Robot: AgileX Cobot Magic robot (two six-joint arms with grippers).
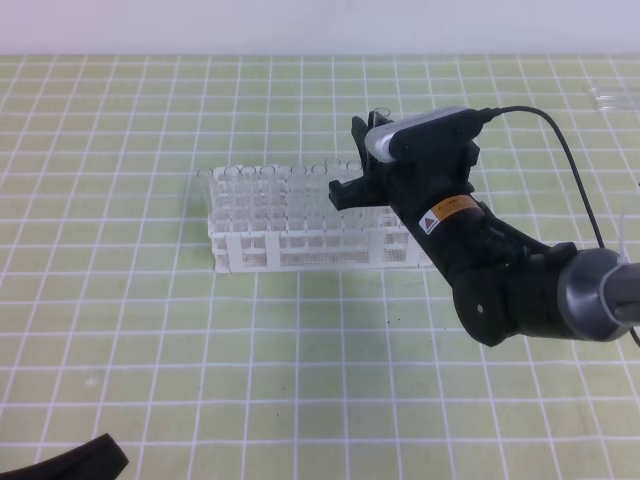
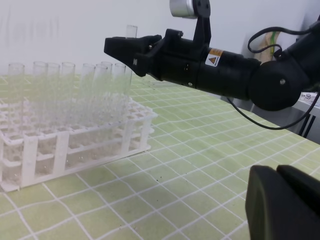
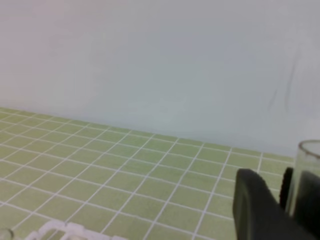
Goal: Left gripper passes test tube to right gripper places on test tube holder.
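Silver-topped black right gripper (image 2: 125,50) is clamping slim clear glass test tube (image 2: 131,33) upright over white lattice rack (image 2: 75,145); matte black left gripper (image 2: 282,202) jaw gap can't tell.

white test tube holder (image 1: 300,245), black silver-topped right gripper (image 1: 352,190), green white-gridded mat (image 1: 300,380), clear test tube (image 2: 129,55)

Laboratory-style robot test bench. A white rack (image 1: 310,225) filled with clear glass tubes (image 2: 67,95) stands mid-frame on a green mat (image 1: 150,350) printed with a white grid. A plain white wall (image 3: 150,60) fills the background.
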